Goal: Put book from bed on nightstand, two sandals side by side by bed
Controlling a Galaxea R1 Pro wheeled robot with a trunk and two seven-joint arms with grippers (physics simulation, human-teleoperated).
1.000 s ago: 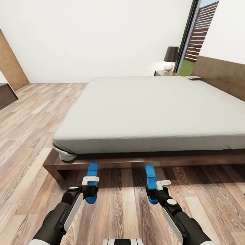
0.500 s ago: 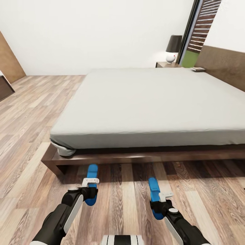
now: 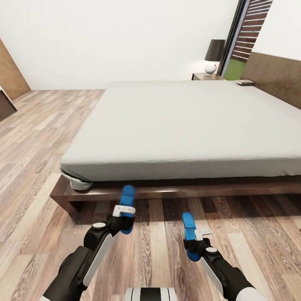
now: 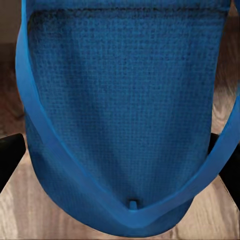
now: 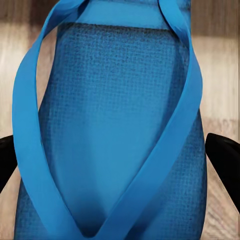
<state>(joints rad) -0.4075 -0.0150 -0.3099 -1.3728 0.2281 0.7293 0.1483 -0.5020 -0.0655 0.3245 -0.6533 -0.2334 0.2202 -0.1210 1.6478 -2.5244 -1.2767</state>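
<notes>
Over wood-plank floor (image 3: 37,138) just off the bed's (image 3: 184,125) near foot edge: left pincer (image 3: 125,217) clamped on left sandal (image 3: 126,207), heel end pointing at the dark frame, close to the near left corner. Right pincer (image 3: 193,242) clamped on right sandal (image 3: 189,234), heel end also pointing at the frame, set further back from the edge than the left one, well apart from it. Left wrist view: blue textured sole (image 4: 125,115) with straps meeting at toe post, dark fingers (image 4: 10,155) at both sides, planks behind. Right wrist view: same for the other sole (image 5: 125,130), black fingers (image 5: 225,160) flanking. Book (image 3: 244,82) on mattress at far right corner by the headboard (image 3: 276,77). Nightstand (image 3: 205,77) past the far edge, carrying lamp (image 3: 214,56).
</notes>
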